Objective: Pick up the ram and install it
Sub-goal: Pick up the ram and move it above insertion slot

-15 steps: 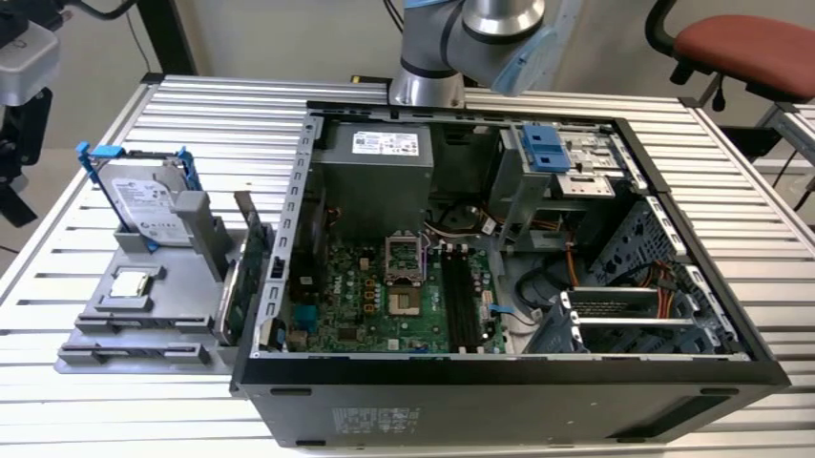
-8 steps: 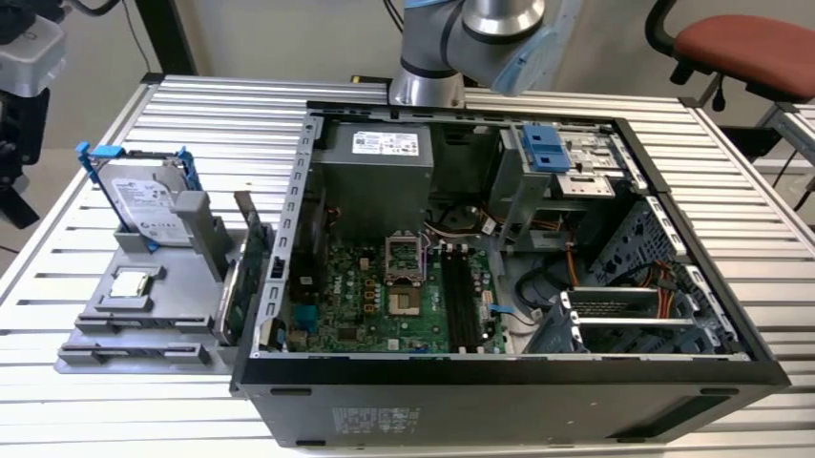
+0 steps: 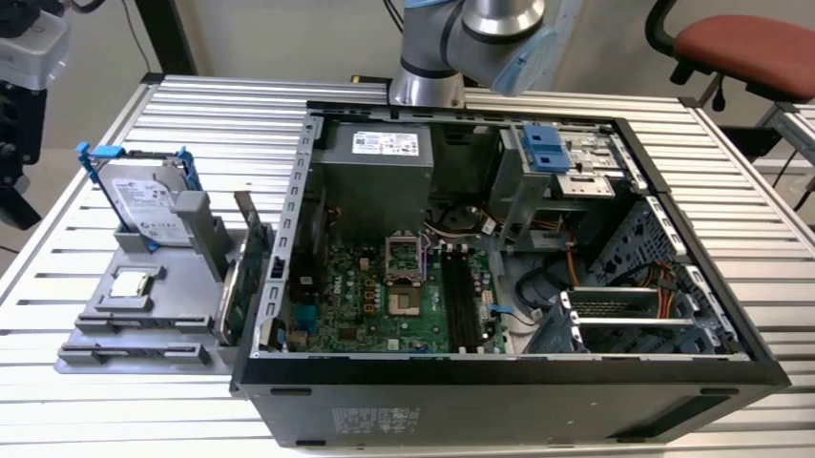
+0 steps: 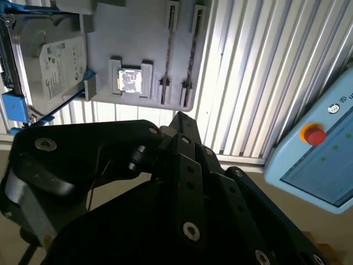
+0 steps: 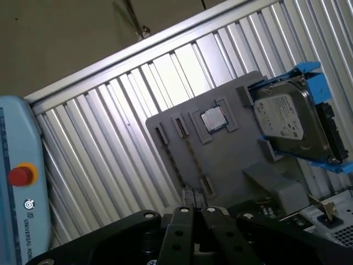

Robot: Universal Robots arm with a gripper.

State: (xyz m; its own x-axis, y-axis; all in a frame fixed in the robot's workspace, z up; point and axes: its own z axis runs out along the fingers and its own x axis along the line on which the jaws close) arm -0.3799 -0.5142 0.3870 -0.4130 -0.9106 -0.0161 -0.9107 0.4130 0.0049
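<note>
Gripper [image 4: 179, 118] hangs well above the grey holder [image 4: 132, 38], clenched, with nothing in its grasp. Ram [image 3: 233, 277] stands on edge in a slot of that holder, on the slatted worktop [image 3: 166, 124], just to the exterior view's left of the open computer case [image 3: 510, 382]. Hard drive [image 3: 147, 205] with blue brackets stands in the same holder. Small square chip [image 3: 132, 283] lies flat near it.

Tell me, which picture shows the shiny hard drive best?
The first wrist view: the hard drive shows its whole labelled face between blue brackets. In the exterior view it stands upright in the gray holder, which hides its lower part. In the second wrist view the holder hides one end.
</note>
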